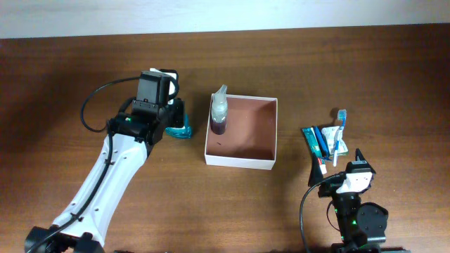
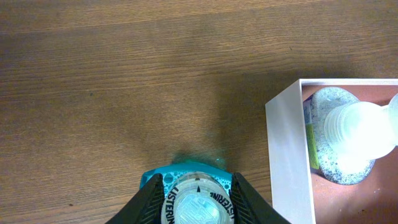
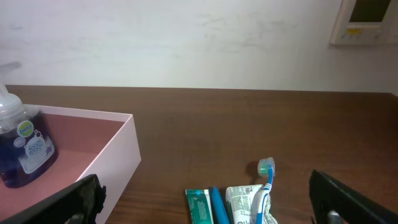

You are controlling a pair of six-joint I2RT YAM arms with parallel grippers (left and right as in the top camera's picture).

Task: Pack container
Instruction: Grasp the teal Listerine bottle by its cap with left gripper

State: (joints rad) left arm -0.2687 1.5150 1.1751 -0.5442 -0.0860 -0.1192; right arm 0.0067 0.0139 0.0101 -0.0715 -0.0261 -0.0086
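Wooden table [image 1: 351, 63]: container [image 1: 241, 162], mouthwash [image 1: 181, 131], toothbrush pack [image 1: 325, 140]

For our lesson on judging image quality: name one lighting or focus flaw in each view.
Overhead: the table darkens toward its left edge. Left wrist: the pump bottle has a washed-out, soft top. Right wrist: the right gripper's fingers are dark, blurred shapes in the bottom corners.

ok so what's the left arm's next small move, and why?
Probably close the left gripper firmly on the mouthwash bottle at its cap. Its jaws flank the cap, the bottle stands on the table outside the container, and only the pump bottle is inside.
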